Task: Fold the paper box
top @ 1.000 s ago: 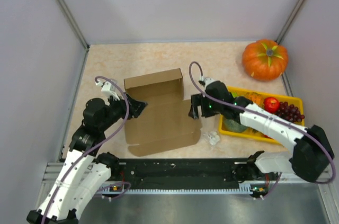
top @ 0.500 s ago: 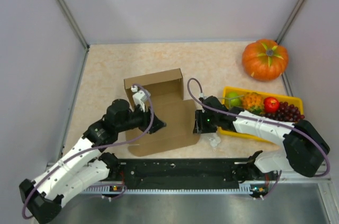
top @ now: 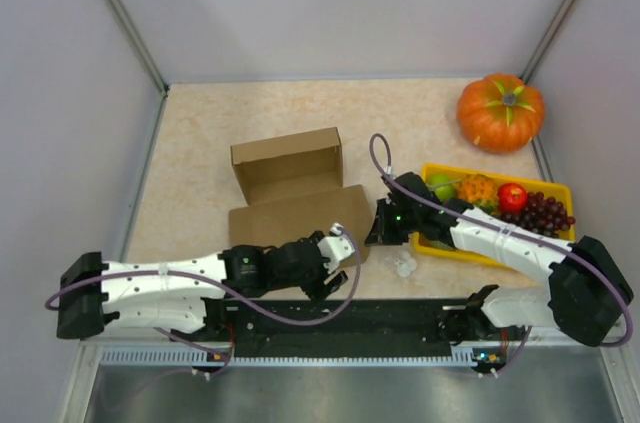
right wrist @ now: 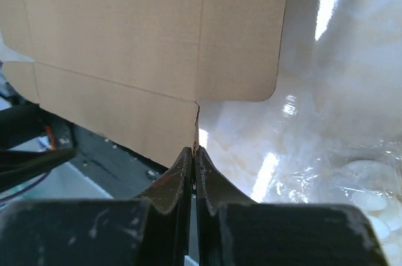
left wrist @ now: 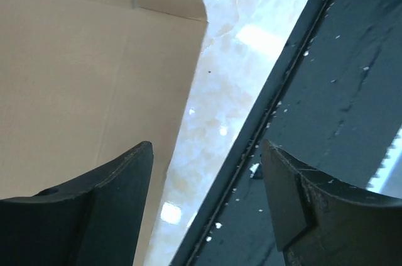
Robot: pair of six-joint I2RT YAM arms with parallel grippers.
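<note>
The paper box (top: pixel 292 205) lies on the table (top: pixel 200 133), far wall raised. We see the right gripper (right wrist: pixel 194 153) closed tight at its right edge, seemingly pinching the cardboard; the left gripper (left wrist: pixel 206 153) gapes wide over its near edge.

Bright light, glare on table (right wrist: pixel 326 2)

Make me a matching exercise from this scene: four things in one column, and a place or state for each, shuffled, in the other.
1 pumpkin
2 left end effector
3 right end effector
4 yellow tray

A shut on the paper box edge
B holds grapes
C open, nothing between the fingers
D far right corner of the table

Pairs: 1-D, 2-C, 3-A, 4-B
</note>
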